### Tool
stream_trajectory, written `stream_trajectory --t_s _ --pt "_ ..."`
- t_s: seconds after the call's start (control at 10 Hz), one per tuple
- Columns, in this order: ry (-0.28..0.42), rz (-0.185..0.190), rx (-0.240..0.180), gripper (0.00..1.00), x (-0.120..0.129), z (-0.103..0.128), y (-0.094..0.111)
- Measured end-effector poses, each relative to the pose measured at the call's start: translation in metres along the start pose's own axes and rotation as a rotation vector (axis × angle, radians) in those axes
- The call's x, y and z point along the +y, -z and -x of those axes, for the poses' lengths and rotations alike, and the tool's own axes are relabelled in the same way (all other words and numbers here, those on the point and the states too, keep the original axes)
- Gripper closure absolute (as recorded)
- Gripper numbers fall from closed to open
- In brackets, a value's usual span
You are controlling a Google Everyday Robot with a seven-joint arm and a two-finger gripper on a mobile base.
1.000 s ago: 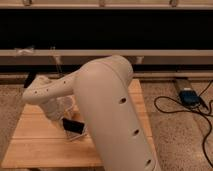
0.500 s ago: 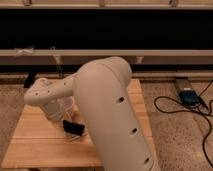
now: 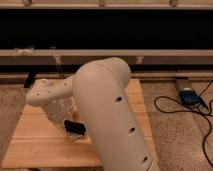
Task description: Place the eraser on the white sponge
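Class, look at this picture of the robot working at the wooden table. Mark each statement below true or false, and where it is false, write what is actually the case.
1. The robot's arm hides much of the wooden table. True.
2. The gripper is raised high above the table, near the dark shelf. False: it is low over the table, at the eraser.
3. The eraser is bright orange. False: it is black.
4. A blue device with a black cable lies on the floor to the right of the table. True.
5. The white sponge is plainly visible beside the eraser. False: no sponge shows.
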Motion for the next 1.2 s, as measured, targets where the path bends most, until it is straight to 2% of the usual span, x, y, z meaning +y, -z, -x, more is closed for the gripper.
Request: stream_trajectory --t_s 0.4,0.6,0.9,1.2 --pt "-0.016 -0.009 0.0 0.2 -0.005 -0.003 -0.001" --pt "-0.026 -0.008 -0.024 0.2 -0.008 -0.006 0.008" --pt "-0.052 0.001 -0.081 0.2 -0.016 -0.015 0.034" --pt "-0.048 0.001 -0.084 0.2 -0.014 -0.013 0.035"
